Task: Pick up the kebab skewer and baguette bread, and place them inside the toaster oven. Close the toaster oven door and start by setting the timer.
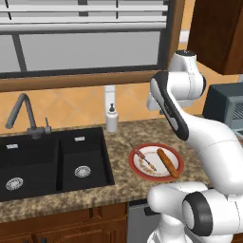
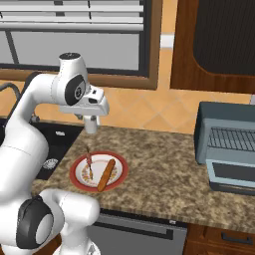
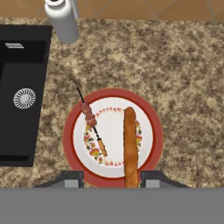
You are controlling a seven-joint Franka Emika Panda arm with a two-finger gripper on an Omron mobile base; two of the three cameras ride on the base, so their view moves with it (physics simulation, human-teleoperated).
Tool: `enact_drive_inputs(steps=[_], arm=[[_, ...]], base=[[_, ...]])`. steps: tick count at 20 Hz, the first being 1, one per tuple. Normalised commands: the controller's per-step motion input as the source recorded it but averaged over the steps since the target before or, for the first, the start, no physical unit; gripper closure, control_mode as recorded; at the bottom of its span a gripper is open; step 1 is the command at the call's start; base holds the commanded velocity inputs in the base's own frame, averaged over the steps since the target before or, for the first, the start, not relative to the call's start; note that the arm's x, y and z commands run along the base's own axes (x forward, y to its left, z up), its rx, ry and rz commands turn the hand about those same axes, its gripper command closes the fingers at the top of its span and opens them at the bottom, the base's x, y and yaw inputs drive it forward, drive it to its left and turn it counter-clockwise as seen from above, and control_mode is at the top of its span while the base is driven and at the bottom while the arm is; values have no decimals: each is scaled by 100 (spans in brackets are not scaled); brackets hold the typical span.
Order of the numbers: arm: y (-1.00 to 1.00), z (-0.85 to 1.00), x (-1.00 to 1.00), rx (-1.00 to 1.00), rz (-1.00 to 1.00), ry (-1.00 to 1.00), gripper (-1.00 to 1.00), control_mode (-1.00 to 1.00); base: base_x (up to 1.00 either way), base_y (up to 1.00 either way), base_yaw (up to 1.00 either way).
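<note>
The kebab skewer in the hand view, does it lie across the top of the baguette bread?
No, the kebab skewer lies on the plate beside the baguette bread, with bare plate showing between the two.

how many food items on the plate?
2. Kebab skewer on the plate's sink-side half; baguette beside it, on the oven side. Apart, nothing hidden.

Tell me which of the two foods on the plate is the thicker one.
The baguette bread, the orange-brown loaf on the plate's right half in the hand view; the kebab skewer beside it is a thin stick.
</note>
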Motion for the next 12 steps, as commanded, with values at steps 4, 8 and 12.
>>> enact_drive_inputs(steps=[4,8,12], arm=[[0,0,0,0,0,0,-100,100],[0,0,0,0,0,0,-100,100],[0,0,0,0,0,0,-100,100]], base=[[0,0,0],[-13,-45,0],[-6,-100,0]])
